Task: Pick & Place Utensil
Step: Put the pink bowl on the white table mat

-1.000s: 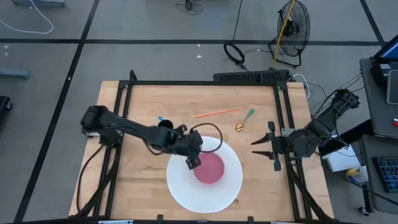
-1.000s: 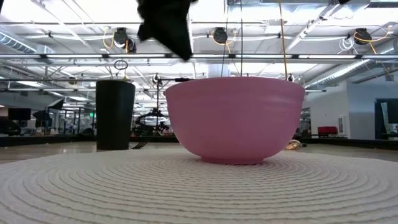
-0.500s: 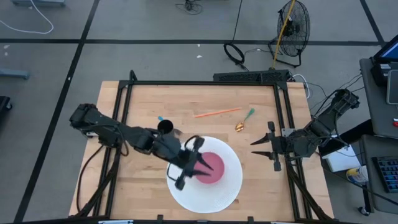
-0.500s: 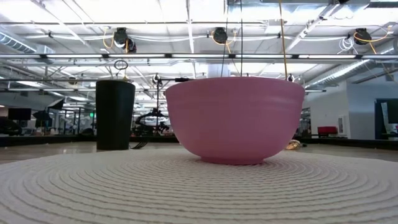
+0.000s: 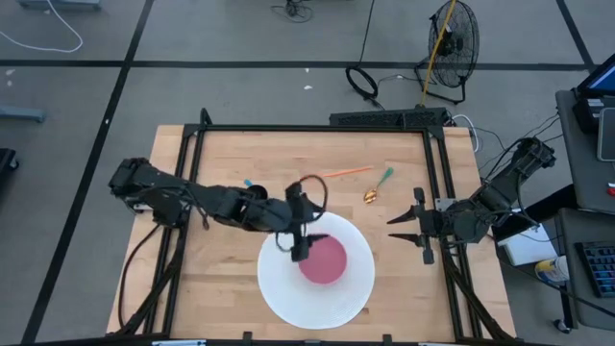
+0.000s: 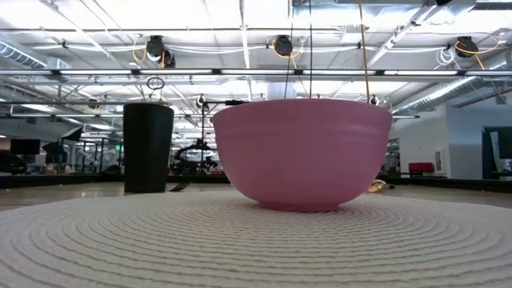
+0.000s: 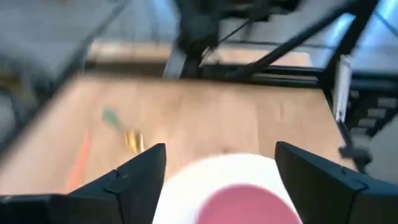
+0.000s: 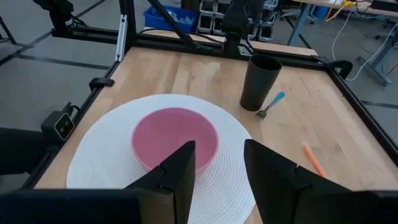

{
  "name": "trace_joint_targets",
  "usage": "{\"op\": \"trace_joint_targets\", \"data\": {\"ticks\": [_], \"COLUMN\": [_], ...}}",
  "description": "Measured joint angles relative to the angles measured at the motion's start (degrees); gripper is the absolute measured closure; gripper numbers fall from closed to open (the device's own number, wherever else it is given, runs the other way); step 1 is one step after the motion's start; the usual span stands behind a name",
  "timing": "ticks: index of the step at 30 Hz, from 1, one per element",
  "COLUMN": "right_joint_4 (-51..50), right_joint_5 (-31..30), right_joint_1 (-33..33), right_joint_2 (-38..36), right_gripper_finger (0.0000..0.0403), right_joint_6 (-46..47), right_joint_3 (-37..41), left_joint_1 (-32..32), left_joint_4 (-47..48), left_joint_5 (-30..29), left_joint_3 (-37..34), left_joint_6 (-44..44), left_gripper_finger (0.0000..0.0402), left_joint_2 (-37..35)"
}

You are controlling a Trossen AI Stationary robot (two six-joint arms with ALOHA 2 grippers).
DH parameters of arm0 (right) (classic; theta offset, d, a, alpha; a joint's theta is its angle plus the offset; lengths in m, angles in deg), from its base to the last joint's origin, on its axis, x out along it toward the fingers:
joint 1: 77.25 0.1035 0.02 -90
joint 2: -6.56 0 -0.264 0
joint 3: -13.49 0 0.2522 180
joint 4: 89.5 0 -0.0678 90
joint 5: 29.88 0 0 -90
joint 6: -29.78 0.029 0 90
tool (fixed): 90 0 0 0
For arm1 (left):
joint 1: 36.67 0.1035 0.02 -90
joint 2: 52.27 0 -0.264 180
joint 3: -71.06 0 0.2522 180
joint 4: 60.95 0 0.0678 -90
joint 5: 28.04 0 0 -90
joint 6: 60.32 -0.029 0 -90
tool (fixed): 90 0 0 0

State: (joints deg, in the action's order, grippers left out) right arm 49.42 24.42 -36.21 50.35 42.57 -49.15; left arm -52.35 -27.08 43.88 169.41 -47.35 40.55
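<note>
A pink bowl (image 5: pixel 325 259) sits on a round white placemat (image 5: pixel 336 303). A gold spoon with a green handle (image 5: pixel 377 188) and an orange stick (image 5: pixel 336 173) lie on the wood beyond the mat. A black cup (image 8: pixel 260 82) stands upright beside a blue-handled fork (image 8: pixel 269 106). My left gripper (image 5: pixel 299 246) hangs open and empty over the bowl's left rim; its wrist view (image 7: pixel 217 180) looks past the bowl (image 7: pixel 239 202) toward the spoon (image 7: pixel 133 140). My right gripper (image 5: pixel 408 231) waits open and empty at the table's right side, seen also in its wrist view (image 8: pixel 217 168).
The low view shows the bowl (image 6: pixel 302 152), the cup (image 6: pixel 148 146) and the mat (image 6: pixel 240 240) from table height. A black metal frame (image 5: pixel 312 128) runs along the table's edges. Bare wood lies between the mat and the right gripper.
My left gripper has risen out of the low view's top. It has swung toward the near edge over the mat and then back toward the far edge, turning about, and now hangs over the bowl's left rim. The bowl has stayed in place.
</note>
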Motion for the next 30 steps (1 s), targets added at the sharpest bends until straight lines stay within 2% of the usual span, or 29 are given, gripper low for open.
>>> {"op": "trace_joint_targets", "data": {"ticks": [4, 7, 9, 14, 17, 23, 30], "right_joint_4": [-0.08, -0.13, -0.1, 0.25, 0.48, 0.53, 0.52], "right_joint_5": [0.0, -0.01, 0.0, -0.02, -0.01, 0.03, 1.51], "right_joint_1": [0.0, 0.0, 0.0, -0.04, -0.04, -0.04, -0.04], "right_joint_2": [0.0, 0.0, 0.0, 0.0, 0.0, -0.02, 0.0], "right_gripper_finger": [0.0273, 0.0273, 0.0273, 0.0273, 0.0273, 0.0273, 0.0273], "right_joint_6": [-0.04, -1.27, -2.09, -3.19, -3.07, -1.78, -1.71], "right_joint_3": [0.0, 0.0, 0.0, 0.02, 0.02, 0.02, 0.02], "left_joint_1": [1.77, 2.1, 2.05, 1.28, 1.28, 1.55, 1.22], "left_joint_4": [12.96, 25.23, 29.7, 26.17, 22.75, 22.89, 24.36], "left_joint_5": [1.37, 1.98, 2.14, 3.53, 7.23, 12.49, 10.51], "left_joint_3": [0.0, 0.0, -0.03, -0.01, 0.0, -0.02, 0.0], "left_joint_6": [28.89, 41.0, 46.16, 47.06, 45.32, 46.11, 47.56], "left_gripper_finger": [0.0089, 0.0106, 0.012, 0.0155, 0.0169, 0.0177, 0.0172], "left_joint_2": [-0.04, 0.84, 2.09, 5.16, 8.23, 12.48, 12.61]}}
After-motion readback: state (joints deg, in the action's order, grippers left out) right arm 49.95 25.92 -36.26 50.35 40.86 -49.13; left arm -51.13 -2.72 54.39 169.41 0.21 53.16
